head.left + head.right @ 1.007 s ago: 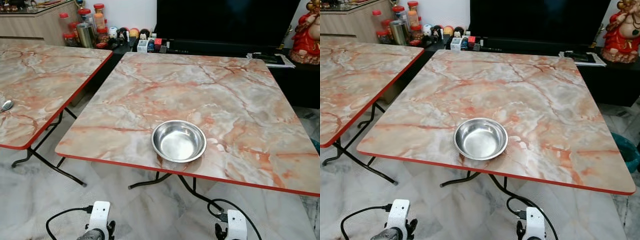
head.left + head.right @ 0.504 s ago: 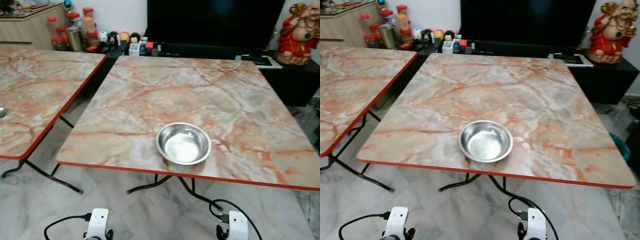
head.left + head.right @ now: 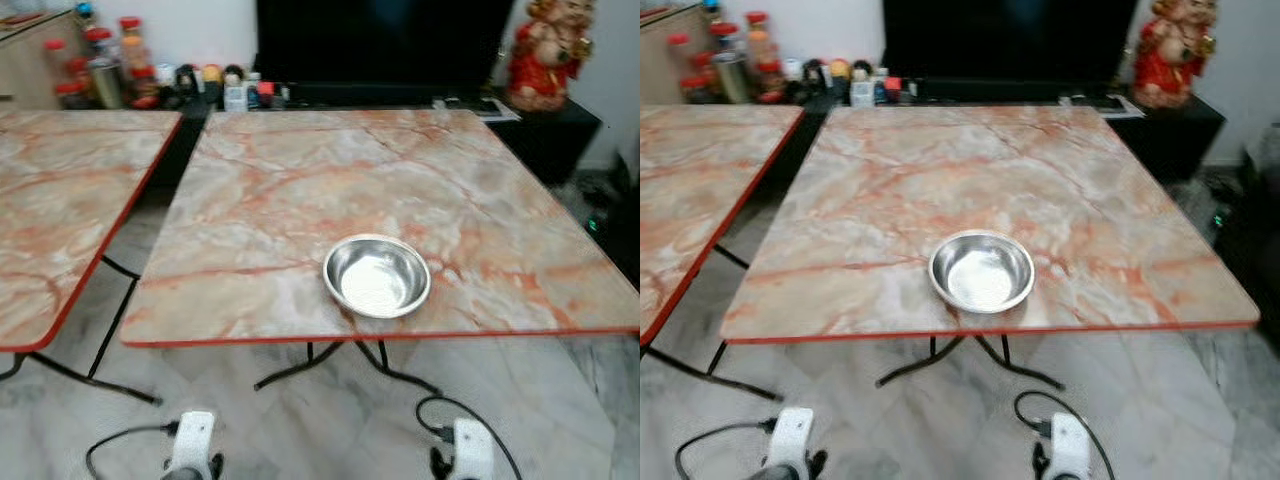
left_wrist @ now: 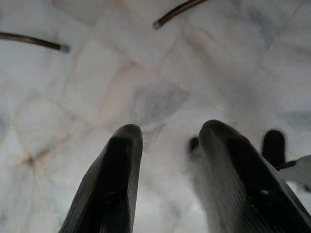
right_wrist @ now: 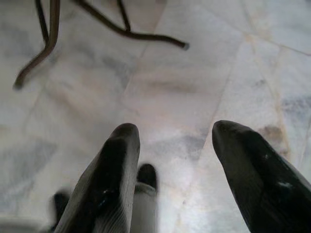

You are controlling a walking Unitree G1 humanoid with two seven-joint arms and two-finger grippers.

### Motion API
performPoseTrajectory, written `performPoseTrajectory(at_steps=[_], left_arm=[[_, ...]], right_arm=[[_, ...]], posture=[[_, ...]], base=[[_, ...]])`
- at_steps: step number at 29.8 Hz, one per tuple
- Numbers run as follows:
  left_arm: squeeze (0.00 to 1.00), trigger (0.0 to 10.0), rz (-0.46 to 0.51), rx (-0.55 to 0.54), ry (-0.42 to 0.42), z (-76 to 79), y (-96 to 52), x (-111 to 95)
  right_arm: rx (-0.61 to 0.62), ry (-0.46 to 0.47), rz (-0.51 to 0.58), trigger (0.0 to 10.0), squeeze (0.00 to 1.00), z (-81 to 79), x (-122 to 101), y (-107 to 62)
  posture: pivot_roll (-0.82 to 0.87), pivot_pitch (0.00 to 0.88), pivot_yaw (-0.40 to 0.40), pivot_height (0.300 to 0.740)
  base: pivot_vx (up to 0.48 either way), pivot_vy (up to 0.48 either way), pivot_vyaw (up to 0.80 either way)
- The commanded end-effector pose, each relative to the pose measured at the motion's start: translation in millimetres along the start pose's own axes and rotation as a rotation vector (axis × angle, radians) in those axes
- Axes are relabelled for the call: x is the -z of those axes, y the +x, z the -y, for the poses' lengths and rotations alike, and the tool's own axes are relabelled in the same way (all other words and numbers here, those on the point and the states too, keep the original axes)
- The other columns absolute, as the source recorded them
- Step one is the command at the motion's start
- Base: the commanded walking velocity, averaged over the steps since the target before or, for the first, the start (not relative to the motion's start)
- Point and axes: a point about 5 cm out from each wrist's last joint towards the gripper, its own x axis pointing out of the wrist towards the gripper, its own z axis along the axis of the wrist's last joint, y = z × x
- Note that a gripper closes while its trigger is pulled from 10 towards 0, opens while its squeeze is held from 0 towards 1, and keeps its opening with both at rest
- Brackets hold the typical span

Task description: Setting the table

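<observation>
Left eye view | steel bowl [image 3: 377,277] sits ahead and above on worktop [image 3: 300,190], near its front edge, closer to my right tool [image 5: 172,160] | both tools hang low over the floor, left tool [image 4: 167,160] too, jaws apart, holding nothing

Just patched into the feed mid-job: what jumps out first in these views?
A shiny steel bowl sits alone near the front edge of the marble-patterned folding table, with a second matching table to the robot's left. Behind them are a black TV and a red figurine. Both arms hang low, left gripper and right gripper open over the floor.
</observation>
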Motion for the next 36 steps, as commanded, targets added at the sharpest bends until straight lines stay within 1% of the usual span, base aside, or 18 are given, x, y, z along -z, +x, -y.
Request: performPoseTrajectory(at_steps=[1, 17, 36], left_arm=[[0.00, 10.0, -0.004, -0.020, 0.006, -7.8, -0.1, -1.7], [0.00, 10.0, 0.015, -0.016, 0.012, -6.7, 1.0, -8.3], [0.00, 10.0, 0.011, -0.020, 0.006, -6.4, 0.8, -6.8]], right_arm=[[-0.017, 0.009, 0.007, 10.0, 0.00, -8.1, -2.4, 0.5], [-0.025, 0.014, 0.014, 10.0, 0.00, -11.0, -4.4, 0.9], [-0.026, 0.004, 0.016, 10.0, 0.00, -10.5, -4.8, 0.9]], posture=[[-0.02, 0.000, 0.008, 0.736], [-0.01, 0.000, 0.011, 0.736], [-0.01, 0.000, 0.007, 0.736]], base=[[0.000, 0.349, 0.00], [0.000, 0.349, 0.00], [0.000, 0.372, 0.00]])
